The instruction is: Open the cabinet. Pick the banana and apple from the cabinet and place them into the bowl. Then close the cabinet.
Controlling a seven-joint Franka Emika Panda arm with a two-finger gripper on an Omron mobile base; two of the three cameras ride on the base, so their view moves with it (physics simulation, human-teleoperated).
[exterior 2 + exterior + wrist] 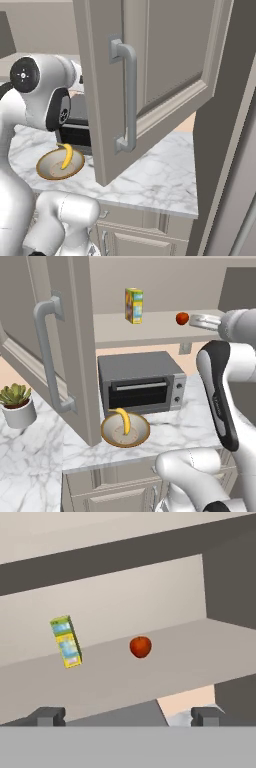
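With the taupe two-door wall cabinet (75, 346) open and the curved yellow banana (124, 421) already in the cream brown-rimmed bowl (142, 435) on the marble table, the small red apple (140, 647) remains on the shelf at 12 o'clock of the wide-spread, empty fingers (127, 716); closing is left.
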